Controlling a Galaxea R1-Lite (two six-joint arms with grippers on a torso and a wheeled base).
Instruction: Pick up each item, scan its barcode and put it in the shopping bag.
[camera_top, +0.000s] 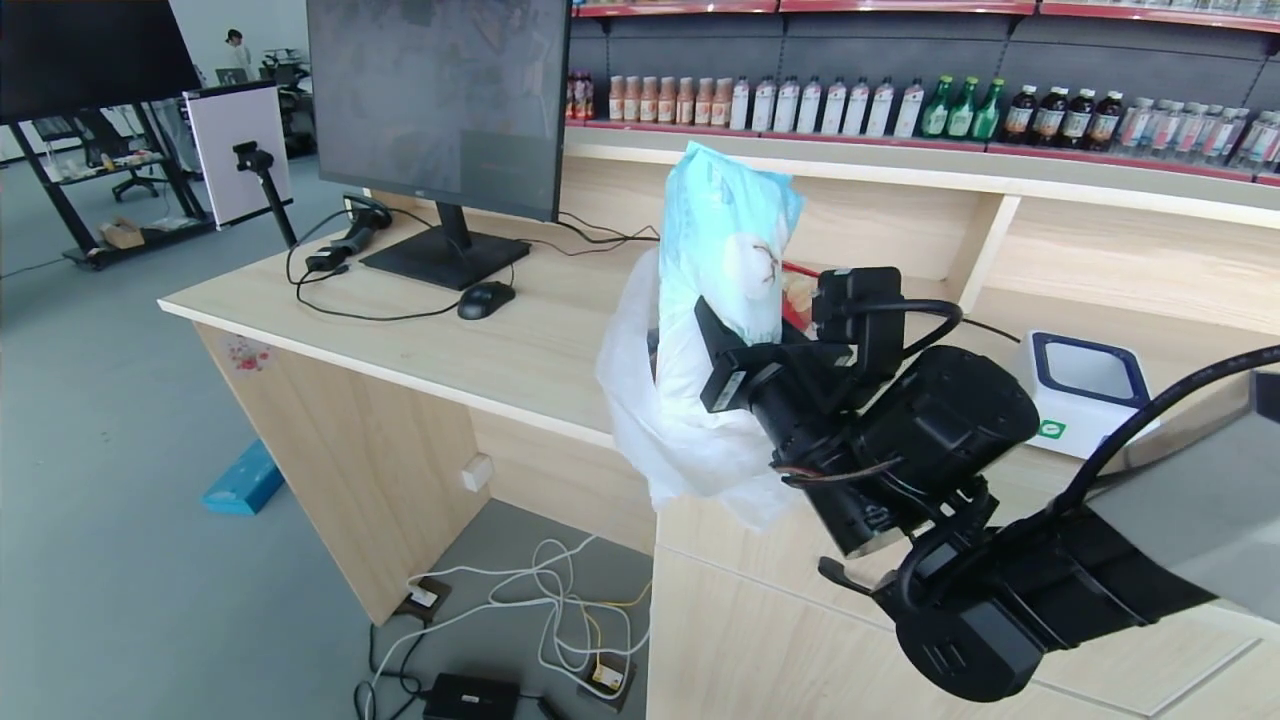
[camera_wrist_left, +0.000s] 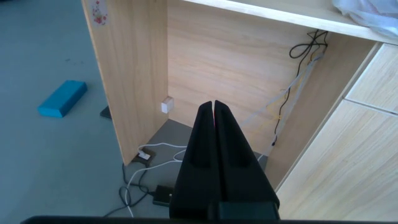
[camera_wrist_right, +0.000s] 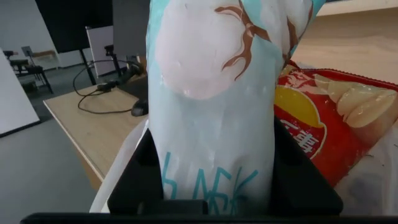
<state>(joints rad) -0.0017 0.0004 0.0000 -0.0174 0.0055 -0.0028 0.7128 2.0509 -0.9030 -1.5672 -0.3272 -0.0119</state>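
My right gripper (camera_top: 765, 325) is shut on a tall light-blue and white packet (camera_top: 725, 255), holding it upright over the white plastic shopping bag (camera_top: 640, 400) at the counter's front edge. The packet's lower end sits inside the bag's mouth. In the right wrist view the packet (camera_wrist_right: 214, 99) stands between my right gripper's (camera_wrist_right: 217, 183) black fingers (camera_wrist_right: 140, 165), and a red chip bag (camera_wrist_right: 326, 118) lies in the shopping bag (camera_wrist_right: 379, 183) behind it. My left gripper (camera_wrist_left: 214, 118) is shut with nothing in it, in front of the desk, just above table-top height, pointing nearly level.
A white and blue scanner box (camera_top: 1080, 390) stands on the counter to the right of the bag. A monitor (camera_top: 440, 100), mouse (camera_top: 485, 298) and handheld scanner (camera_top: 350, 235) sit at the back left. Cables (camera_top: 540, 600) and a blue box (camera_wrist_left: 62, 98) lie on the floor.
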